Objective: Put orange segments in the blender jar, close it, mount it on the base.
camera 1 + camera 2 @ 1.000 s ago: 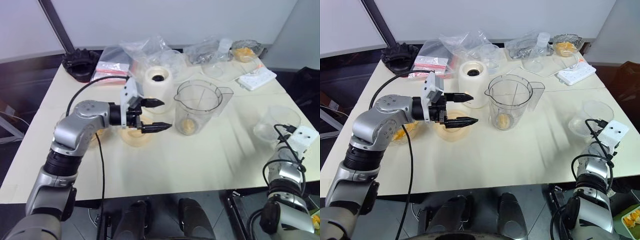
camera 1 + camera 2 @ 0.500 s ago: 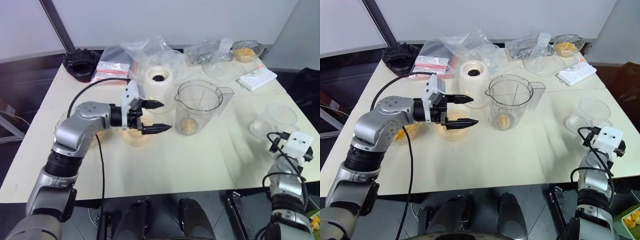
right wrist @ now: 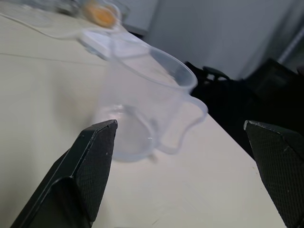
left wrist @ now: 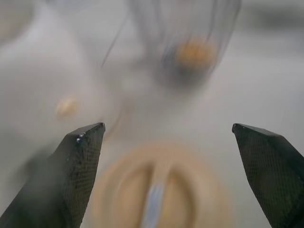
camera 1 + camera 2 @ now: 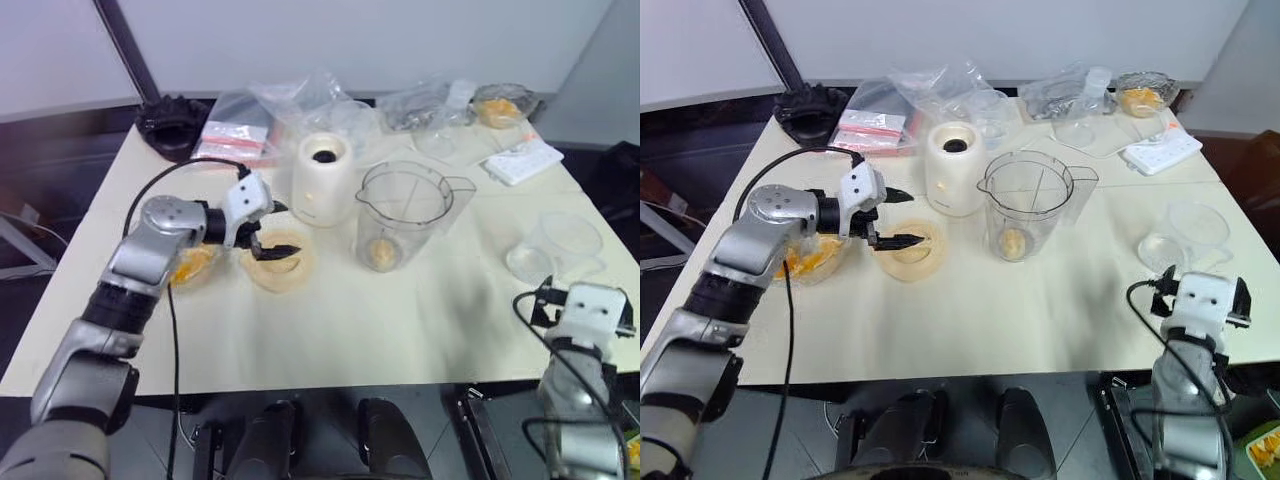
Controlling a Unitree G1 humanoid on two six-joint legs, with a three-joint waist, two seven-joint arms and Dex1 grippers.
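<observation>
Left gripper [image 5: 896, 218], fingers spread wide, hovers over the flat round pale-orange lid [image 5: 906, 256]. Right gripper [image 3: 190, 180], fingers equally wide, holds nothing, facing the small clear plastic cup [image 3: 142, 102].

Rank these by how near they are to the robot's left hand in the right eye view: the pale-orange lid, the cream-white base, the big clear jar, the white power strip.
From the left hand:
1. Pale-orange lid, directly beneath it.
2. Cream-white base, just behind, toward the table's back.
3. Blender jar, farther to the robot's right.
4. White power strip, at the table's far right corner.
</observation>
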